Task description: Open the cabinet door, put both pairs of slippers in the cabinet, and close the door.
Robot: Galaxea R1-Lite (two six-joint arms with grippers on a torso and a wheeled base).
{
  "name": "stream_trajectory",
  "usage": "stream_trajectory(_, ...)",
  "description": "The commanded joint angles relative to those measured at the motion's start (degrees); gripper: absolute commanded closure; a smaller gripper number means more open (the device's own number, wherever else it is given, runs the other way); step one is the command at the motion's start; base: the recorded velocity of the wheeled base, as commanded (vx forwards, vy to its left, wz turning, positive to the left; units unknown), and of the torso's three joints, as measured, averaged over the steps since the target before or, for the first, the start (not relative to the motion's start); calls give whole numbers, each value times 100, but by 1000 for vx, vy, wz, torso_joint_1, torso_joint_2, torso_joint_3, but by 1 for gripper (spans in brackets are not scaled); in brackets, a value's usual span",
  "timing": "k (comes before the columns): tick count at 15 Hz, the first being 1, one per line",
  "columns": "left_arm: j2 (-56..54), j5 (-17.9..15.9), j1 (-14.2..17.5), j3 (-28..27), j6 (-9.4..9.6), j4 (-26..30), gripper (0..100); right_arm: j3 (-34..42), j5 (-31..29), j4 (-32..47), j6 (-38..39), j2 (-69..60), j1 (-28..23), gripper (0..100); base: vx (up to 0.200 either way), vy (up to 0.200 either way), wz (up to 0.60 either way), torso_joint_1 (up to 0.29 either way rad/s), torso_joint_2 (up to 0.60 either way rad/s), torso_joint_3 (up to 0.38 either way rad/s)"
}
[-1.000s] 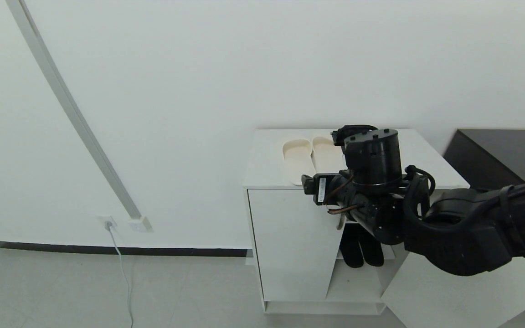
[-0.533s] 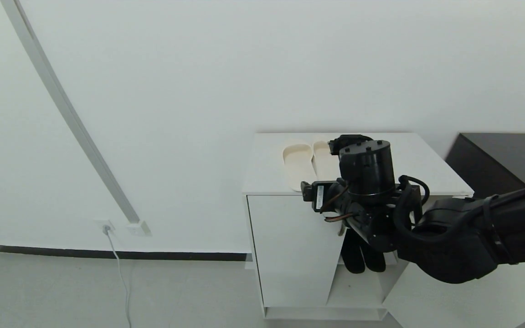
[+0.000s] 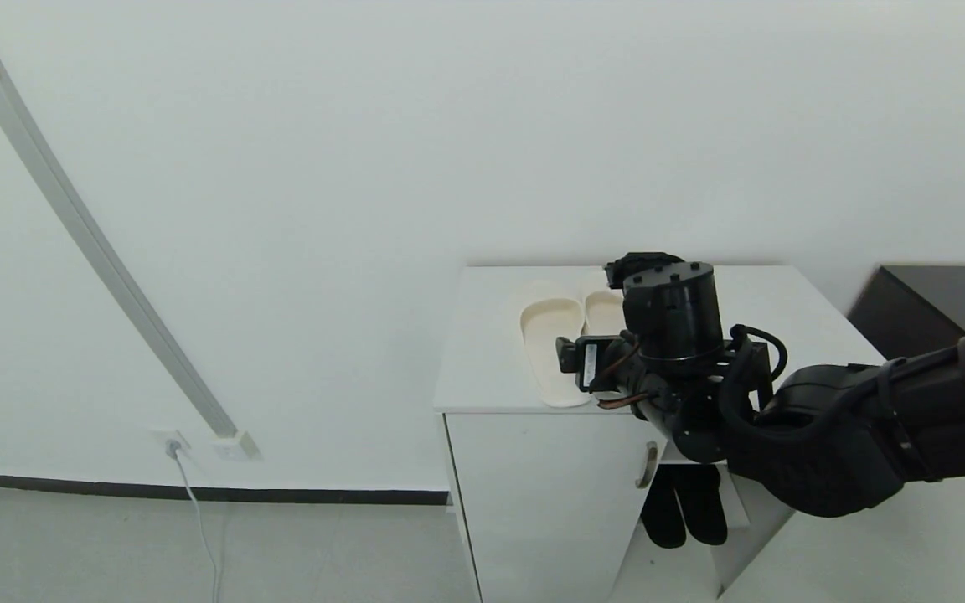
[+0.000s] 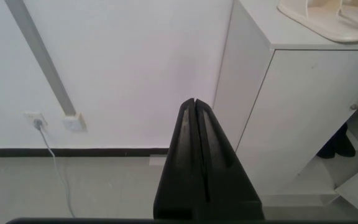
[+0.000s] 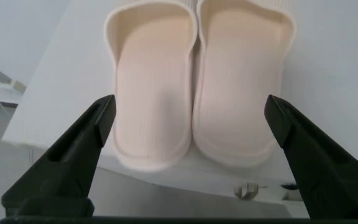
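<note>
1. The right arm has moved over the cabinet (image 3: 482, 368) top (the camera shifted too).
2. The right gripper (image 5: 190, 106) gapes wide and empty, its fingers (image 5: 79, 149) flanking the cream slippers (image 3: 554, 352) on top.
3. The black slippers (image 3: 683, 515) sit inside, with the door (image 3: 868, 553) open.
4. The left gripper (image 4: 195, 102) is pressed closed and empty.

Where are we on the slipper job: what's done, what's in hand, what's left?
Done: the cabinet door stands open and the black slippers lie on the shelf inside. In hand: the right gripper, open, faces the cream slippers on the cabinet top, not gripping them. Left: grasp that pair, put it inside, close the door.
</note>
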Motion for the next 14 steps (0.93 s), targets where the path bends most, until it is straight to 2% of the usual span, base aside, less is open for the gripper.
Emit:
stream_trajectory(1,0,4,-4,0,-4,-1,100,-2,1,-43,-5,-3,23,0,0,0,0,0,0,0)
stream_trajectory(9,0,-5,-4,0,-4,-1,100,-90,45,-605,-199,568,-161,0,0,0,0,0,0,0)
stream_trajectory(14,0,-5,5,0,-4,-1,100,-538,142,-1168,-471,1245,-416,0,0,0,0,0,0,0)
